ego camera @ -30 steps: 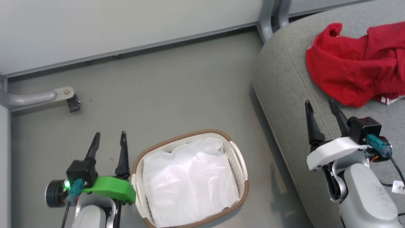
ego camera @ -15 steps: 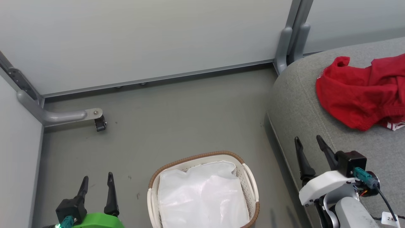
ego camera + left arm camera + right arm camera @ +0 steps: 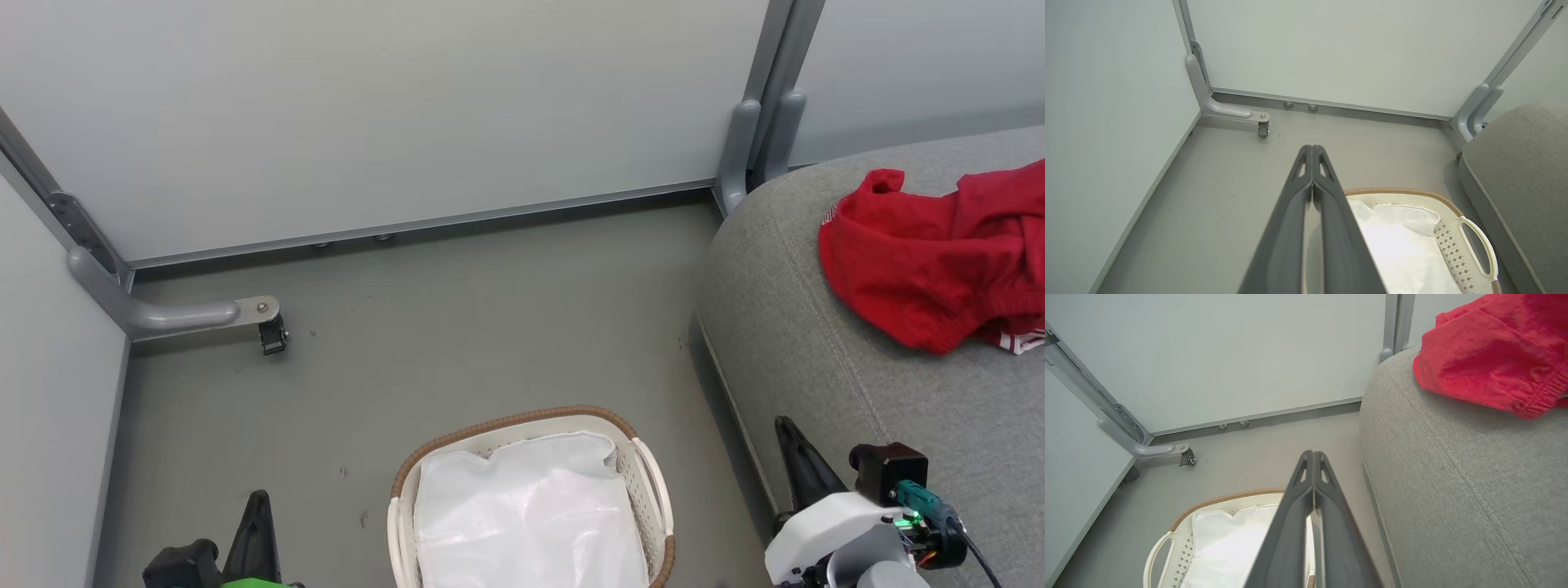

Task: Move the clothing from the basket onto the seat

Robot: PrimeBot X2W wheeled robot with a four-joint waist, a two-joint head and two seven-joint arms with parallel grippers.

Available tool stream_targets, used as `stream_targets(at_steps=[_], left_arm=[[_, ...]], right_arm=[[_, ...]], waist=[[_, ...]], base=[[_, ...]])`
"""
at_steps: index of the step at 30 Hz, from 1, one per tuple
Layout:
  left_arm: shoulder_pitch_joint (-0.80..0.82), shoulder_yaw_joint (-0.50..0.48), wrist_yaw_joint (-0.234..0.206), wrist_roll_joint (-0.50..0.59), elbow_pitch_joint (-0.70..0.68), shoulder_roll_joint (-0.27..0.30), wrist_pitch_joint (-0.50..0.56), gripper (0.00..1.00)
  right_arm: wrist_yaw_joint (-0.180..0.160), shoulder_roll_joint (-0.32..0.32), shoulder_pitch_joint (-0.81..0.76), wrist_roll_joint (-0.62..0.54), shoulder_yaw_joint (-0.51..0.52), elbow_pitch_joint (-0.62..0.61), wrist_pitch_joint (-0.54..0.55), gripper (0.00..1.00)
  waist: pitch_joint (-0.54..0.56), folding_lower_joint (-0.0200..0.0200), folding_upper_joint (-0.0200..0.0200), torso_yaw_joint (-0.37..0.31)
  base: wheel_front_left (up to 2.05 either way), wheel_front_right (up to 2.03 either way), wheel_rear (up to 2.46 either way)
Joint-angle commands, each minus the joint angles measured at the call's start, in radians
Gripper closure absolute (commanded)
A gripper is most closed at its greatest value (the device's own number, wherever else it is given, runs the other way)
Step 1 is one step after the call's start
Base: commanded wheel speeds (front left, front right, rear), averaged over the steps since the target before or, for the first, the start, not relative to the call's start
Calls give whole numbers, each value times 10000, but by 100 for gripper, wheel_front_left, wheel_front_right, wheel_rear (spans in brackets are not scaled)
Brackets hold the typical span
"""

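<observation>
Far left: left gripper (image 3: pixel 1312 148), fingers pressed together, empty, above grey floor (image 3: pixel 490 327). Middle: basket (image 3: pixel 522 419) on floor, white liner (image 3: pixel 531 523) inside. Right: right gripper (image 3: pixel 1313 453), likewise closed on nothing, beside seat (image 3: pixel 784 327). Far right: clothing (image 3: pixel 906 261) crumpled on seat, well apart from both grippers.

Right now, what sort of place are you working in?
Probably a partitioned test bay rather than a home: pale grey partition panels, a grey metal foot ending in a small black caster, and one large grey fabric-upholstered seat.
</observation>
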State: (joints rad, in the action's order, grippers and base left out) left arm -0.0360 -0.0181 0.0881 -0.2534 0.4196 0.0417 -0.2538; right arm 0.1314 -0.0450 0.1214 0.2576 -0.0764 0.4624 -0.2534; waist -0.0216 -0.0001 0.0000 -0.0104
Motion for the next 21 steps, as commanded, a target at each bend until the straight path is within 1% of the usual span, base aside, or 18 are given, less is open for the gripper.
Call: stream_targets(at_steps=[1,7,21], left_arm=[[137,-97,20,-446,-140,30,133,100],[244,-158,57,-1588,-300,36,428,100],[472,-285,129,-3853,-617,50,1012,100]], right_arm=[[0,-38,160,443,110,-174,117,100],[-1,-41,128,1574,263,-366,422,100],[-2,-47,69,3835,561,-739,1021,100]], waist=[[2,1,0,1],[11,1,0,6],[31,1,0,18]], base=[[0,0,0],[0,0,0],[0,0,0]])
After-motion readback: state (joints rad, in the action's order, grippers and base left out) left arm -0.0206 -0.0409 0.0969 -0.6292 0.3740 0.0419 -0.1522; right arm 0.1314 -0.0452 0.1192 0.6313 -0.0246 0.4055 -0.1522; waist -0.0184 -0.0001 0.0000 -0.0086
